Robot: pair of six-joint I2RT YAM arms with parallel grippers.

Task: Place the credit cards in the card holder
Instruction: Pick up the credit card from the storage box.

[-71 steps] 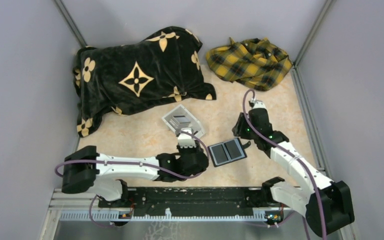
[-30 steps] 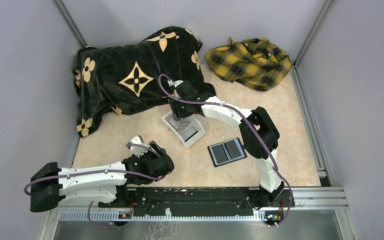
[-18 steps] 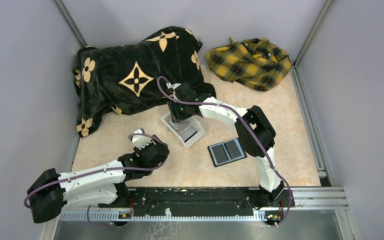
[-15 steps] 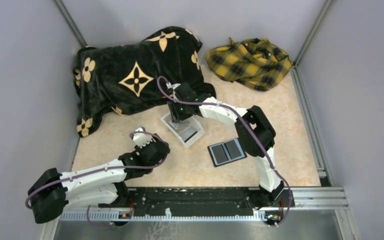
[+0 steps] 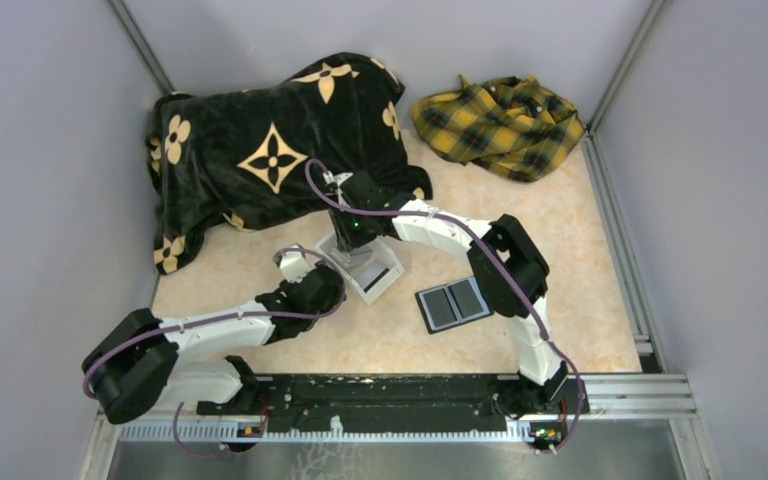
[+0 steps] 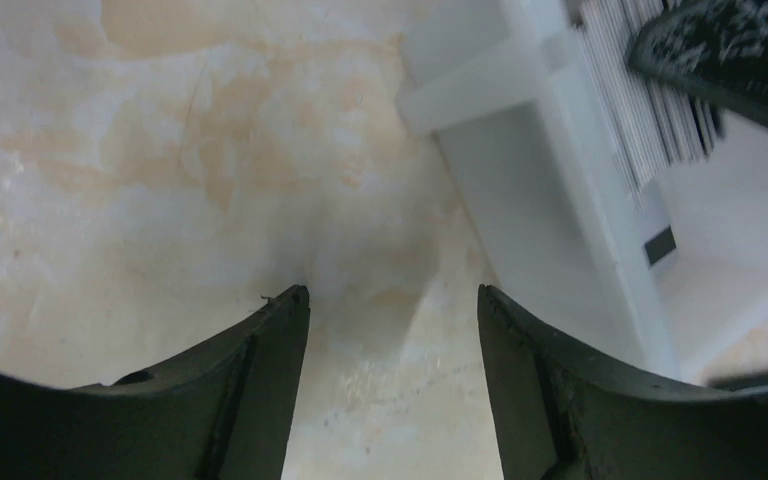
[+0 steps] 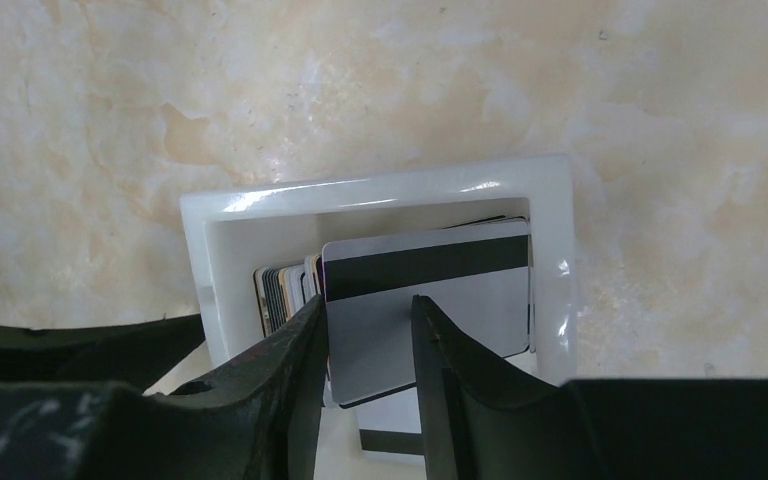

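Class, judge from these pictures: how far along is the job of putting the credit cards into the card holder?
Done: nothing visibly; the card holder lies open, unattended. In hand: the right gripper, fingers apart, hangs over a striped grey card standing in the white box. Remaining: gripping, carrying and slotting each card.

left arm (image 5: 215,325): white links, chunky black joints
right arm (image 5: 440,228): same white-and-black deal
cables (image 5: 308,175): purple
fingers (image 6: 250,400): matte black, curved
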